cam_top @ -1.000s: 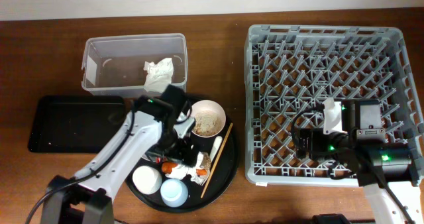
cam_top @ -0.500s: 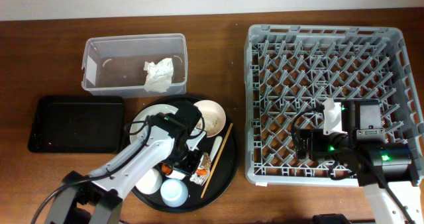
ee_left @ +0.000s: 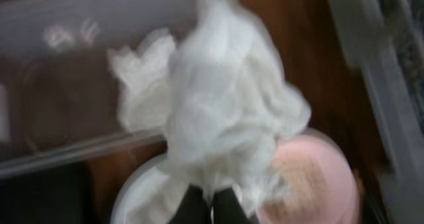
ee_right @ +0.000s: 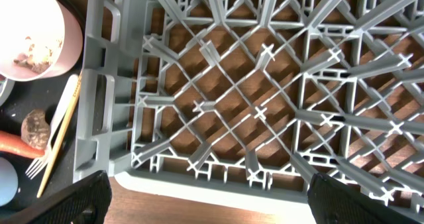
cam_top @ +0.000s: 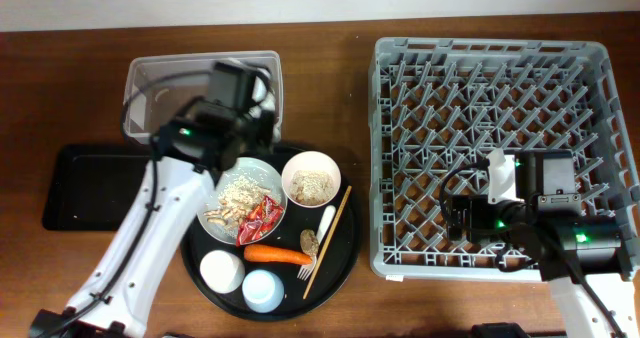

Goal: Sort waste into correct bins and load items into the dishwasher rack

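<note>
In the left wrist view my left gripper [ee_left: 212, 209] is shut on a crumpled white tissue [ee_left: 225, 98], hanging over the front right corner of the clear tub [ee_left: 59, 144]; another tissue [ee_left: 139, 85] lies inside. From overhead, that gripper [cam_top: 250, 103] covers the corner of the tub [cam_top: 150, 78]. On the round tray, the grey plate [cam_top: 215, 218] holds rice and a red wrapper [cam_top: 262, 216], beside the pink bowl [cam_top: 311, 178], carrot [cam_top: 278, 255], brown lump [cam_top: 309, 242], fork [cam_top: 320, 233], chopsticks [cam_top: 328, 240], white cup [cam_top: 222, 270] and blue cup [cam_top: 262, 290]. My right gripper [ee_right: 212, 201] stands open over the rack [cam_top: 490, 68].
The shallow black rectangular tray [cam_top: 100, 183] lies left of the round black tray [cam_top: 345, 248]. The right wrist view takes in the rack's front left corner [ee_right: 99, 151], the bowl [ee_right: 30, 32], the chopsticks [ee_right: 59, 141] and the fork [ee_right: 56, 128].
My left gripper closed on a tissue on the round tray and rose up and back to the clear tub's corner, uncovering the plate. The right arm has not moved.
</note>
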`<state>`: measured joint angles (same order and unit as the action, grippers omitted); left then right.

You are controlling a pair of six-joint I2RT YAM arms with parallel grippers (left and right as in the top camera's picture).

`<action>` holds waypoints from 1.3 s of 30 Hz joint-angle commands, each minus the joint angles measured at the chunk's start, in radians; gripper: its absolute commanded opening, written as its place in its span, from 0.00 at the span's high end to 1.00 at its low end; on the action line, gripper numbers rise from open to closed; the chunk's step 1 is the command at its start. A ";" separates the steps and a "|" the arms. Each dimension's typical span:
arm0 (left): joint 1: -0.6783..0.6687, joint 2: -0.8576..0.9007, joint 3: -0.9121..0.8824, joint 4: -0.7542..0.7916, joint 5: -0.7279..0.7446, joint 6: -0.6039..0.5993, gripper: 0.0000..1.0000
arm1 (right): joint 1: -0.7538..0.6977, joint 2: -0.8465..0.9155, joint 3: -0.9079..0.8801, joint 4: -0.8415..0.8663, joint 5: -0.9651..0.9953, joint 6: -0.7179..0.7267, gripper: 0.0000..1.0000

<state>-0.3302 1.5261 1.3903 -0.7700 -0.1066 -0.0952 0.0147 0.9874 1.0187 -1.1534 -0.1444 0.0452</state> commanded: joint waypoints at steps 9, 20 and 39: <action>0.106 0.250 0.032 0.305 -0.014 0.014 0.17 | 0.005 -0.003 0.019 -0.003 -0.002 0.000 0.02; 0.103 0.091 -0.203 -0.348 0.239 0.013 0.35 | 0.005 -0.003 0.019 -0.003 -0.002 0.000 0.02; 0.104 -0.007 -0.128 -0.365 0.170 -0.001 1.00 | 0.005 -0.003 0.019 -0.013 -0.002 0.000 0.02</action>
<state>-0.2283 1.5909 1.1198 -1.0996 0.0731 -0.0990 0.0147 0.9867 1.0203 -1.1660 -0.1440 0.0456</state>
